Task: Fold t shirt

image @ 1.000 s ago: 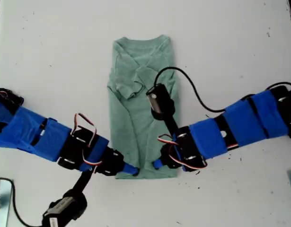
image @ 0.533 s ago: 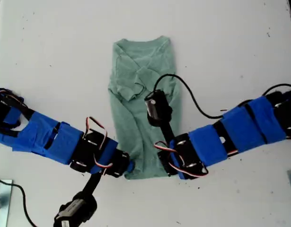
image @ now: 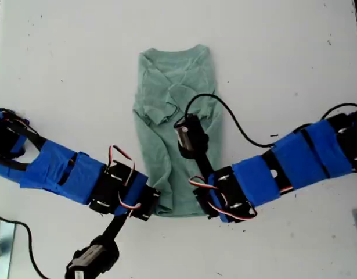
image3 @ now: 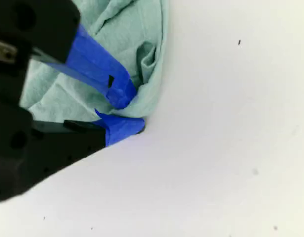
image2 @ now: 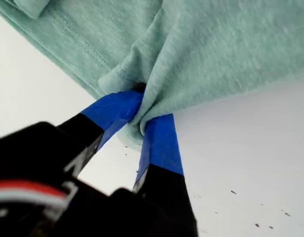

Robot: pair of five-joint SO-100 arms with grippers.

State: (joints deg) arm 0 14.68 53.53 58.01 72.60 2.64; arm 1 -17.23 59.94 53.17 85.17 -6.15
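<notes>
Where both arms meet, t shirt (image: 175, 125) lengthwise, neckline farthest away.

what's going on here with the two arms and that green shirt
Two SO-100 arms are folding a pale mint-green t shirt that lies lengthwise on a white table, sleeves already folded in. Each gripper has pinched a corner of the bottom hem: my first gripper is shut on bunched fabric, and my second gripper clamps the other corner. In the exterior view, the neckline end lies flat at the top, with both arms at the hem.
</notes>
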